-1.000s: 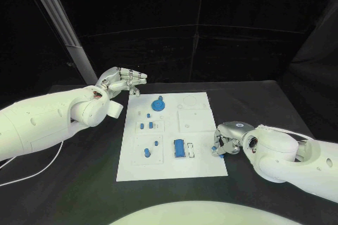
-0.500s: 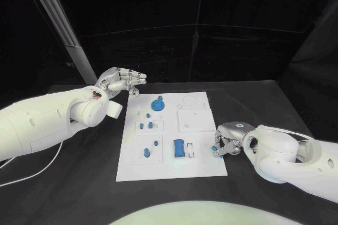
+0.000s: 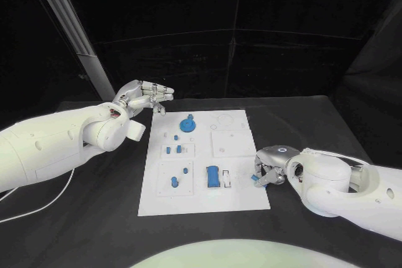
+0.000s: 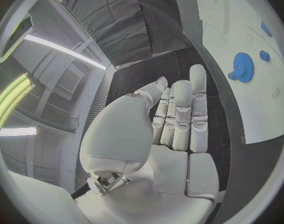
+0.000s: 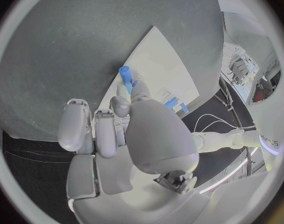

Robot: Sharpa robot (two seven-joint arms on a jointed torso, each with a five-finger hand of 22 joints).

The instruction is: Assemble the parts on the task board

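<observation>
The right hand (image 3: 269, 170) sits at the right edge of the white board (image 3: 239, 201), low and right of centre in the head view, with its fingers curled in around a small blue peg (image 5: 125, 78). In the right wrist view the peg is pinched at the fingertips (image 5: 122, 95), its long axis running away from the palm and its free end pointing out over the board's edge.

The left hand (image 3: 142, 96) hangs above the table at the upper left of the head view, just off the board's far left corner, fingers close together and bent, holding nothing.

On the board, a blue gear (image 3: 189, 125) lies near the top. Below it sit small blue pegs (image 3: 173, 149), and lower down a blue block (image 3: 214, 177) lies with its long side running up the board.
</observation>
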